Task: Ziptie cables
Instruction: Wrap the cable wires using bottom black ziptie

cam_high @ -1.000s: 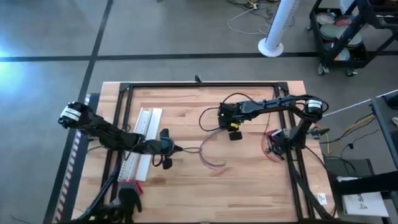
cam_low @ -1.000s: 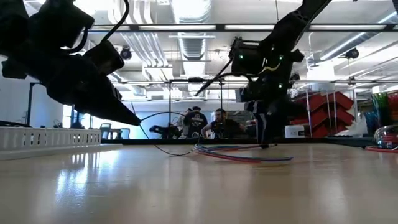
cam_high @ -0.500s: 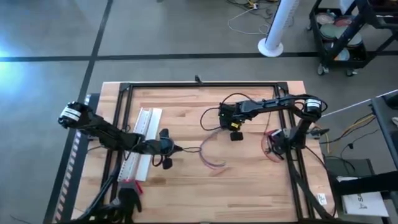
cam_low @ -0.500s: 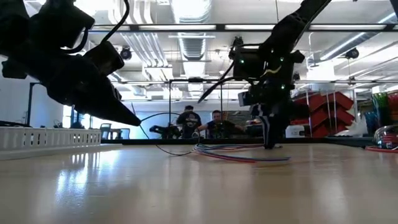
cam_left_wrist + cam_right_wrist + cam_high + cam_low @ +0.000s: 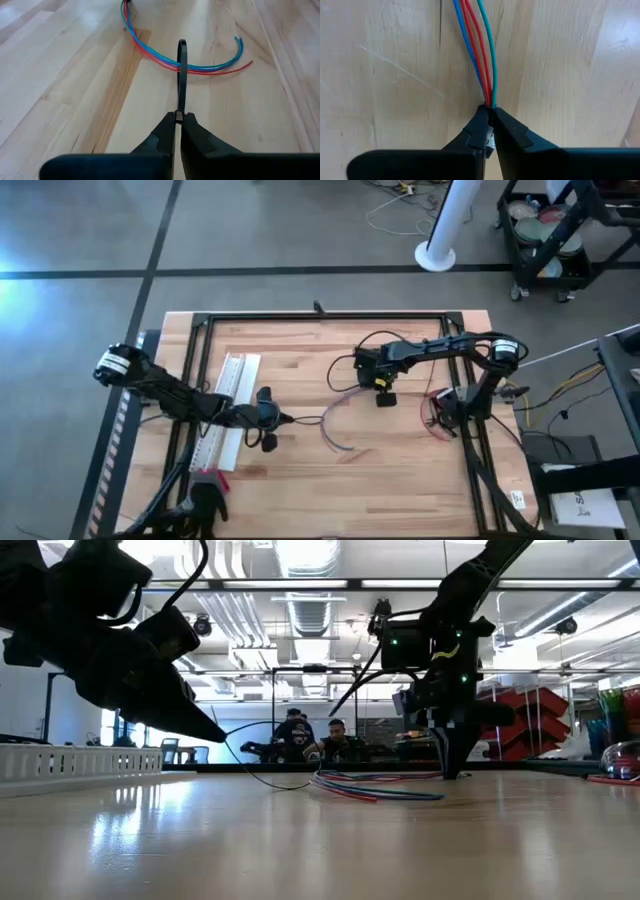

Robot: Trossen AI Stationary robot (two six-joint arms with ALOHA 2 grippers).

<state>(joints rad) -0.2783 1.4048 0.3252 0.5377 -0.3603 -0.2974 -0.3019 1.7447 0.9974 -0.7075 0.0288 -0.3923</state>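
**A:** Start at nine o'clock on the worktop [image 5: 300, 480]. What's the risk there?

**B:** The left end effector [image 5: 178, 116] has its fingers pressed together on the tail of a black zip tie [image 5: 181, 75], whose looped head points toward three o'clock at the cables [image 5: 340, 425]. The tie is thin and held only by its end, so it could pivot or slip in the pinch and the loop would miss the bundle.

**A:** And the bundle itself?

**B:** Near the middle of the worktop, a shallow curve of red, blue and teal wires lying flat, with free tips fanned apart toward five o'clock. If they stay splayed, I'd guess the loop catches only some of them.

**A:** Over at three o'clock?

**B:** The right end effector [image 5: 489, 120] is closed on the other end of the wires, all strands converging between its tips. Pull too hard and the strands could slide out, or the whole curve could drag away from the tie. Lifting unevenly might also twist the wires across each other.

**A:** Any brands, labels, writing?

**B:** None I can read. There's a white slotted strip [image 5: 228, 405] beside the left arm, and the low view shows people far behind the worktop, but any lettering there is too small to tell.
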